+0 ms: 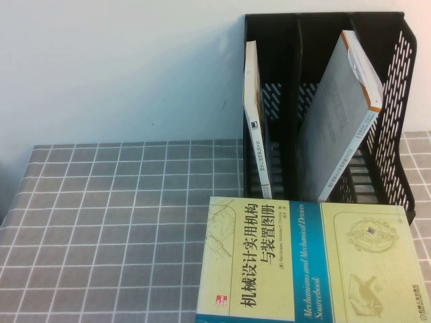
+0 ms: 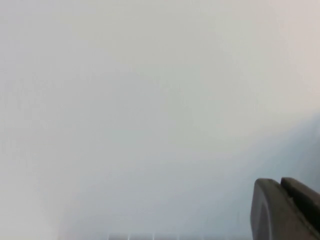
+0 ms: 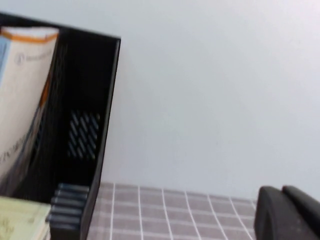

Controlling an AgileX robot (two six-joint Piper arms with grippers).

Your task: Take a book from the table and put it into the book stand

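The large pale yellow-green book [image 1: 303, 262] with a blue band lies flat on the grid-cloth table [image 1: 121, 215], right in front of the black book stand [image 1: 397, 101]. Its corner also shows in the right wrist view [image 3: 20, 217], next to the stand [image 3: 95, 100]. Neither gripper appears in the high view. My left gripper [image 2: 280, 181] is shut and empty, facing a blank pale wall. My right gripper [image 3: 281, 190] is shut and empty, off to the side of the stand above the table [image 3: 175, 210].
A thin white book [image 1: 256, 128] stands in the stand's left slot. A grey-white book with an orange edge [image 1: 337, 121] leans in the slots to its right and shows in the right wrist view [image 3: 20, 100]. A white wall is behind.
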